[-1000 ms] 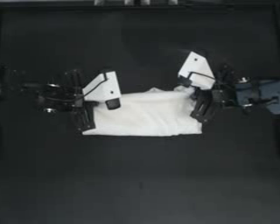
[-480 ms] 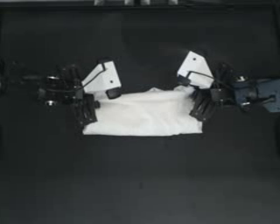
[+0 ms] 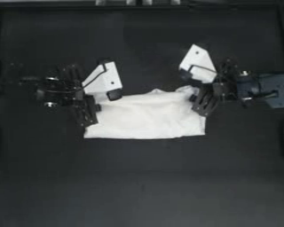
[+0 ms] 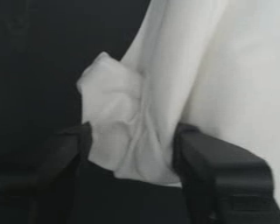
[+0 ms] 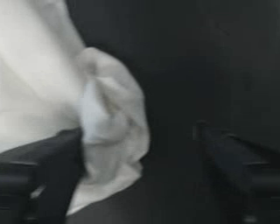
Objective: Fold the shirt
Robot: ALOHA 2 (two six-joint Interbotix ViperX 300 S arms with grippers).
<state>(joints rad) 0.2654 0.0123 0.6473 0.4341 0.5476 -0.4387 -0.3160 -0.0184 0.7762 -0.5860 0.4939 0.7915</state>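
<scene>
The white shirt [image 3: 147, 117] lies folded into a wide bundle at the table's middle. My left gripper [image 3: 88, 111] is at its left edge. In the left wrist view this gripper [image 4: 131, 142] is open, with a bunched corner of the shirt [image 4: 124, 131] loosely between its jaws and touching both. My right gripper [image 3: 200, 101] is at the shirt's upper right corner. In the right wrist view it [image 5: 139, 138] is open; a rumpled lump of the shirt [image 5: 110, 127] rests against one jaw, and bare table fills the gap to the other.
The dark table [image 3: 144, 186] extends well beyond the shirt on every side. White angular plates on the left arm [image 3: 104, 80] and the right arm [image 3: 196, 63] stand just above the shirt's far edge.
The left arm has shifted slightly toward the table's far side at the shirt's left edge. The right gripper has also shifted slightly toward the far side, and the shirt has barely moved.
</scene>
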